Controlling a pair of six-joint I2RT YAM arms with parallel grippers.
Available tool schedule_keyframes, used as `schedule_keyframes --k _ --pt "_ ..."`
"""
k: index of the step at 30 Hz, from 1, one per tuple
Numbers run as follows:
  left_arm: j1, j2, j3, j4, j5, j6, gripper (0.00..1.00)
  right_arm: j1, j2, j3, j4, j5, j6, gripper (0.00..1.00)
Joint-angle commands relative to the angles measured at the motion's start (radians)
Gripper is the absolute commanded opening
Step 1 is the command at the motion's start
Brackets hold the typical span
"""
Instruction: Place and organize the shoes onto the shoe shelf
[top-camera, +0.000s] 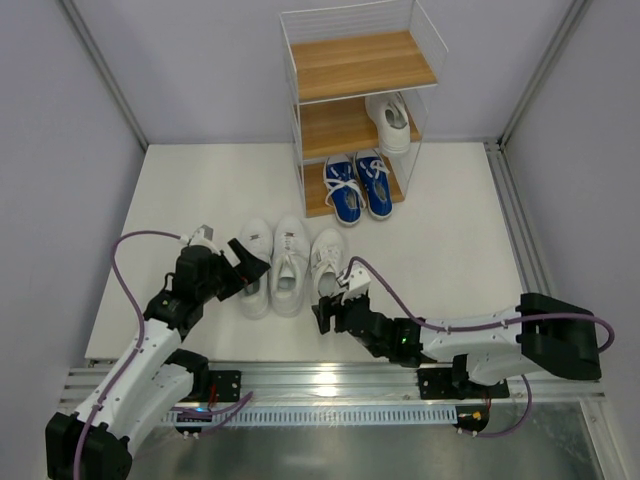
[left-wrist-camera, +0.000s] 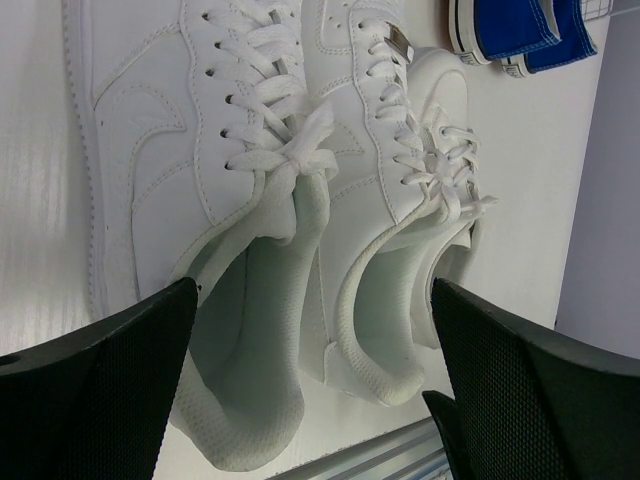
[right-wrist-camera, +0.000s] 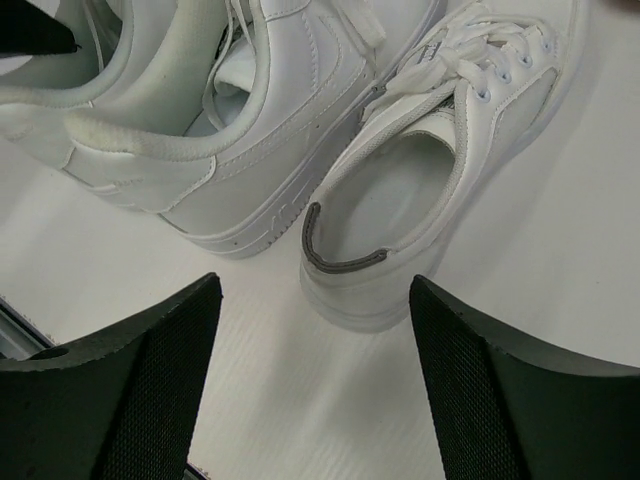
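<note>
The left gripper hangs wide open over two white sneakers' heels. The right gripper, jaws parted, lines up behind the grey-tabbed sneaker, seemingly to grasp it.

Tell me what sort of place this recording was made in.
Probably a robot test booth in a lab, not a home. Plain walls and metal posts box in a white table, the left arm and right arm are bolted to a metal rail, and the shoe shelf looks like a prop.

Left arm angled forward, left jaws wide open, right arm reaching left, right jaws parted
</note>
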Motion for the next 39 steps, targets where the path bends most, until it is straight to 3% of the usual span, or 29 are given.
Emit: schedule_keyframes --k 1,7,12,15,20,24,26,30,34,39 --pt "0.008 -0.004 0.013 -0.018 -0.033 0.034 0.99 0.035 0.047 0.089 0.035 0.142 0.148 0.78" --pt "0.009 -0.007 0.004 -0.015 -0.031 0.031 1.0 0.046 0.175 0.166 -0.101 0.291 0.364 0.78" --pt "0.009 -0.007 0.007 -0.017 -0.03 0.033 1.0 0.046 0.322 0.295 -0.373 0.386 0.562 0.78" --pt "0.009 -0.006 0.005 -0.015 -0.03 0.033 1.0 0.046 0.36 0.306 -0.36 0.379 0.578 0.77" --pt "0.008 0.003 0.001 -0.011 -0.027 0.033 1.0 0.022 0.393 0.291 -0.352 0.354 0.571 0.61" --pt "0.008 0.0 0.002 -0.012 -0.027 0.034 1.0 0.0 0.338 0.228 -0.34 0.356 0.549 0.37" --pt "0.008 0.0 0.002 -0.011 -0.028 0.033 1.0 -0.02 0.278 0.173 -0.304 0.327 0.492 0.36" --pt "0.008 0.008 0.004 -0.008 -0.024 0.034 1.0 -0.108 0.163 0.079 -0.225 0.19 0.328 0.38" --pt "0.008 0.011 0.002 0.001 -0.024 0.033 1.0 -0.202 0.029 0.004 -0.216 0.046 0.156 0.52" --pt "0.009 0.032 0.002 0.015 -0.011 0.027 1.0 -0.241 -0.012 0.057 -0.299 -0.069 -0.004 0.66"
